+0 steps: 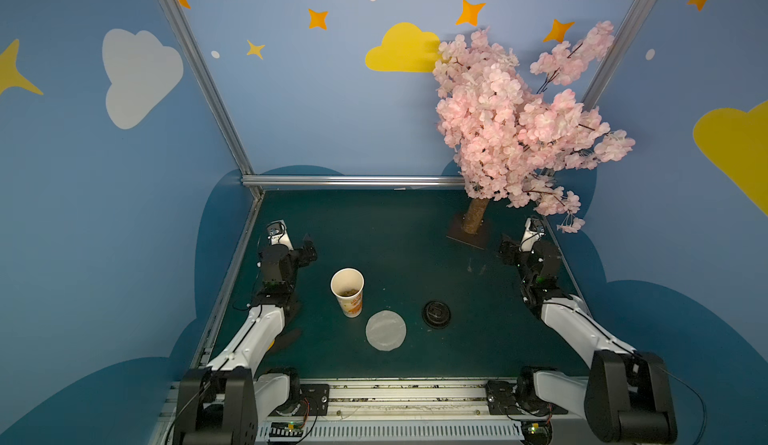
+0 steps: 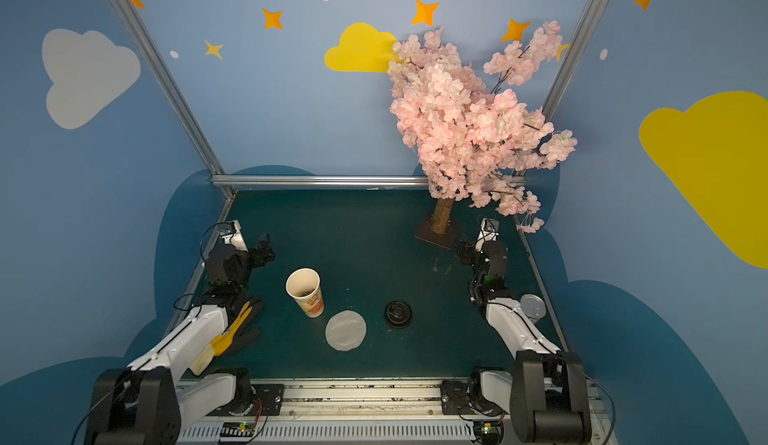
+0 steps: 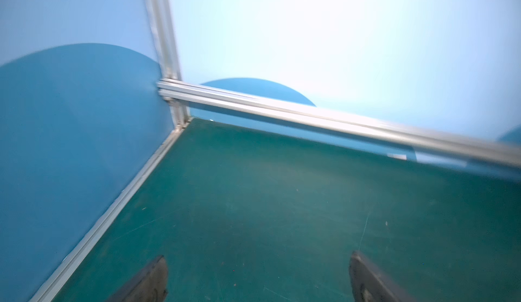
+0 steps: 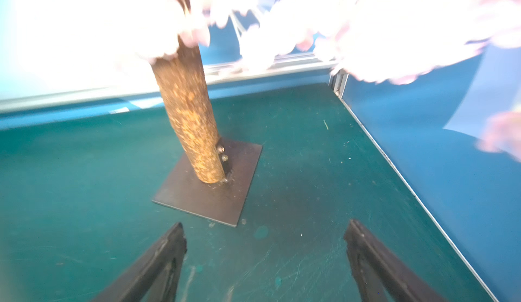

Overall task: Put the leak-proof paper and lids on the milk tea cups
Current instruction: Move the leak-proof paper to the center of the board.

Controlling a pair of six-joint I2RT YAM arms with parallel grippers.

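The milk tea cup (image 1: 351, 302) (image 2: 312, 302), white with orange print, stands upright and uncovered left of the mat's middle, with brownish contents at its bottom. The leak-proof paper (image 1: 385, 330) (image 2: 345, 330), a round translucent whitish sheet, lies flat on the mat just right of and nearer than the cup. My left gripper (image 1: 308, 248) (image 3: 258, 256) hovers open and empty behind and left of the cup, over bare mat. Far right, my right gripper (image 1: 505, 251) (image 4: 265, 224) is open and empty beside the tree's base plate. Neither wrist view shows cup or paper.
A black round lid (image 1: 436, 314) lies right of the paper. A pink blossom tree (image 1: 519, 122) on a dark base plate (image 4: 208, 199) stands at the back right. A metal can (image 2: 532, 306) sits by the right arm. A yellow-black glove (image 2: 237, 330) lies under the left arm.
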